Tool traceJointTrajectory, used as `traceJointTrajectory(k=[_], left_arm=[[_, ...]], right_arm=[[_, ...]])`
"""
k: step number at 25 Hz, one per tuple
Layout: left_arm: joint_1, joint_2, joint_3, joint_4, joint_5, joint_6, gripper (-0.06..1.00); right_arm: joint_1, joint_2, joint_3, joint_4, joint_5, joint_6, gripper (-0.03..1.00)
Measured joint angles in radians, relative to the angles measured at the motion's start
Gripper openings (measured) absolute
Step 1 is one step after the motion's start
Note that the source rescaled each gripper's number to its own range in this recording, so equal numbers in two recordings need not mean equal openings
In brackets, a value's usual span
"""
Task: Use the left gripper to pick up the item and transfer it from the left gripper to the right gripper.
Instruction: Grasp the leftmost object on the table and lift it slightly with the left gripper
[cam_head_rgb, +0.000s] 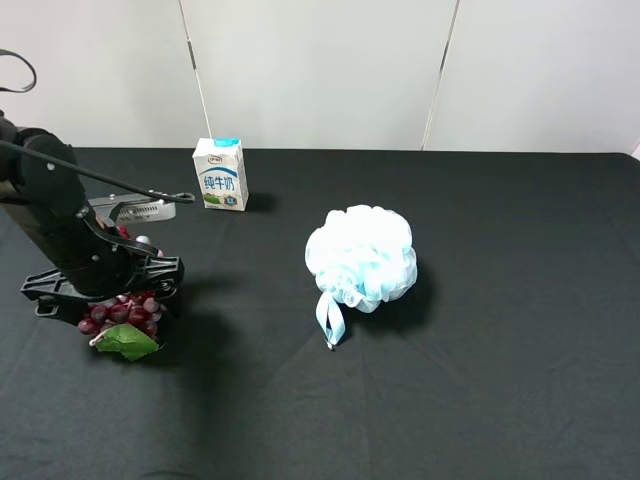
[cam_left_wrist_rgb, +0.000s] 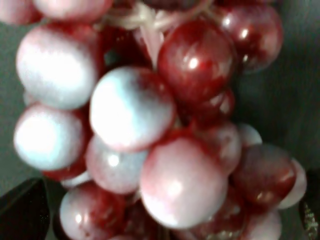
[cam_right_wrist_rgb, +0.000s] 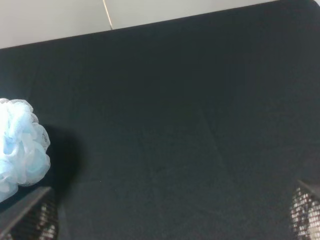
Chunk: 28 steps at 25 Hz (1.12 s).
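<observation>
we see the grapes (cam_head_rgb: 122, 314), a glossy dark red and pinkish bunch with one green leaf (cam_head_rgb: 128, 342) at its near end, lying on the black table (cam_head_rgb: 480, 400) at the left; the left gripper (cam_head_rgb: 103, 281) sits low over the bunch, jaws spread wide to either side; the right gripper (cam_right_wrist_rgb: 167, 217) shows only its two tips, far apart with nothing between

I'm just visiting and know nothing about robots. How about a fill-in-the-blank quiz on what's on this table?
The left tool is at the grapes, whose one leaf is ____.
The fluffy bath pouf on the black table is pale ____.
The milk carton stands ____, not tipped over.
Missing words: green; blue; upright.
</observation>
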<state>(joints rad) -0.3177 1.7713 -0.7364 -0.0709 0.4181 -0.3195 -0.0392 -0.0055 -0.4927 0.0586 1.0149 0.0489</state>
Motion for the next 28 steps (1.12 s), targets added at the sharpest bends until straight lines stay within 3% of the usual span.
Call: traceJointTrajectory(k=[13, 16, 21, 22, 25, 28], left_arm=[[0.000, 0.035, -0.004, 0.005, -0.059, -0.015, 0.96], [0.000, 0.036, -0.004, 0.017, -0.054, -0.015, 0.80], [0.000, 0.038, -0.004, 0.020, -0.055, -0.015, 0.29], [0.000, 0.038, -0.004, 0.020, -0.054, -0.015, 0.23], [0.000, 0.038, -0.004, 0.019, -0.055, -0.015, 0.10], [0.000, 0.038, -0.004, 0.019, -0.055, -0.015, 0.07]], right_arm=[[0.000, 0.000, 0.000, 0.001, 0.000, 0.000, 1.00], [0.000, 0.000, 0.000, 0.001, 0.000, 0.000, 1.00], [0.000, 0.000, 0.000, 0.001, 0.000, 0.000, 1.00], [0.000, 0.000, 0.000, 0.001, 0.000, 0.000, 1.00], [0.000, 0.000, 0.000, 0.001, 0.000, 0.000, 1.00], [0.000, 0.000, 0.000, 0.001, 0.000, 0.000, 1.00]])
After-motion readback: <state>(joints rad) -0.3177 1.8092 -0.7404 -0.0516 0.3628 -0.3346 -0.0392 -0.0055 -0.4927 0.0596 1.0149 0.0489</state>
